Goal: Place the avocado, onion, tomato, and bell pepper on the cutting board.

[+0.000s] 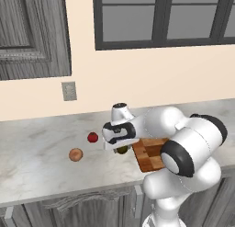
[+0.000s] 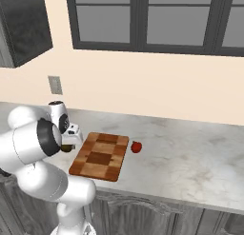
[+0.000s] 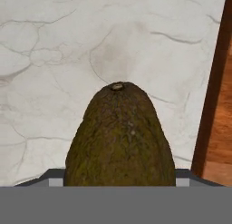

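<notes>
Here the arm bends low over the counter [image 1: 41,157], gripper [image 1: 120,147] pointing down astride the avocado [image 3: 120,137]; whether it grips is unclear; cutting board [image 2: 100,156] at three o'clock.

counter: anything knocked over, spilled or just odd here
Nothing stands out. The onion and two red fruits sit apart on the counter, the avocado lies beside the board, and the board lies flat with nothing on it.

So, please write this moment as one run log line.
phase: grasping avocado | gripper: around avocado, closure unclear | avocado: on counter, beside cutting board | board: bare
</notes>
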### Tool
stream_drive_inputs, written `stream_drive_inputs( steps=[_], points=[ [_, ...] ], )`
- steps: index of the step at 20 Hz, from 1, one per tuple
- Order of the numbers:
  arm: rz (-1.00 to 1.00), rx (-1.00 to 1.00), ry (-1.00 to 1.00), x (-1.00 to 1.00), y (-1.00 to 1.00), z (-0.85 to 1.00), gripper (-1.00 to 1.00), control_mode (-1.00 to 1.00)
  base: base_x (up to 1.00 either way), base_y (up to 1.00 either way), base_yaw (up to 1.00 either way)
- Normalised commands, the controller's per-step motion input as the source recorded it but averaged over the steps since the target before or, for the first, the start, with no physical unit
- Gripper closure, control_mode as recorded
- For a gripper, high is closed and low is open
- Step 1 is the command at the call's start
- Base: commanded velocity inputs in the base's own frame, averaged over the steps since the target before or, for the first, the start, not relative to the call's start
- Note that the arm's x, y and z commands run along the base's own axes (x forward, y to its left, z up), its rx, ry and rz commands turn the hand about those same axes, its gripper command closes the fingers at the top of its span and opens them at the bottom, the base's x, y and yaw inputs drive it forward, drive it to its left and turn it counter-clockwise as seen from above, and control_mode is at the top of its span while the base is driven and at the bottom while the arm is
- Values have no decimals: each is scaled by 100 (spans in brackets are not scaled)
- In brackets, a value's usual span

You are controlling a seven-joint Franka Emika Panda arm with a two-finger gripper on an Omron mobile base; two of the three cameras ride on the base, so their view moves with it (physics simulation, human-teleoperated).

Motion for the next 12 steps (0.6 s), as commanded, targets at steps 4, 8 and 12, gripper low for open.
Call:
stream_drive_inputs(
  steps=[4,8,12],
  points=[
    [0,-8,-4,0,-24,48,100,-100,0,0,0],
    [0,-2,-4,2,-40,44,100,-100,0,0,0],
    [0,0,0,9,-45,32,100,-100,0,0,0]
  ],
)
